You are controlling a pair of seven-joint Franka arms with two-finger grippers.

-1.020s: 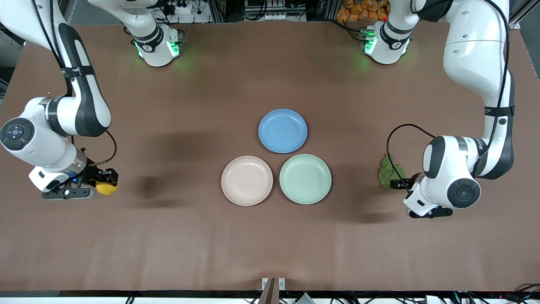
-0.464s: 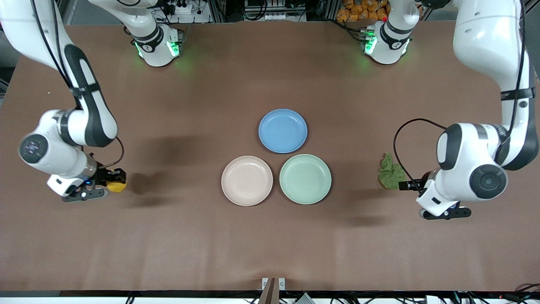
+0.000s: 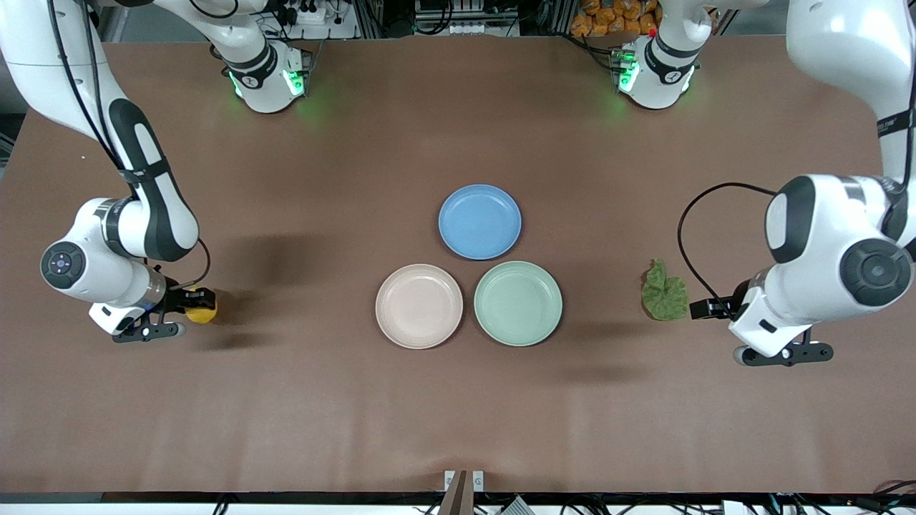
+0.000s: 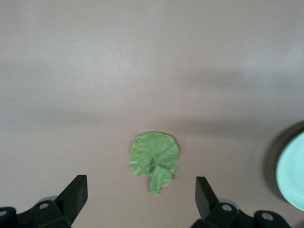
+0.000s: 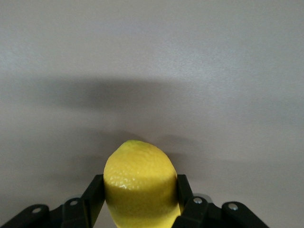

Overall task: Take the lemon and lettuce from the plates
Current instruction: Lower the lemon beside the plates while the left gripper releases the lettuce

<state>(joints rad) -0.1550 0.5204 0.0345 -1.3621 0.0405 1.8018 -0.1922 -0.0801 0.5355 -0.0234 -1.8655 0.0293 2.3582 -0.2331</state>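
Blue plate (image 3: 479, 222) on brown table (image 3: 458, 408), orange fruit (image 3: 608, 18) past table edge

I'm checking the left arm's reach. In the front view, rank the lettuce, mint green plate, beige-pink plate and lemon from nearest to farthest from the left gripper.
1. lettuce, beside the left gripper.
2. mint green plate, mid-table.
3. beige-pink plate, beside it.
4. lemon, in the right gripper.

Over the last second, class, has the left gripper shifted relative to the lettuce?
Yes. The left gripper, open, has drawn away from the lettuce toward the left arm's end of the table; the lettuce lies uncovered on the table.
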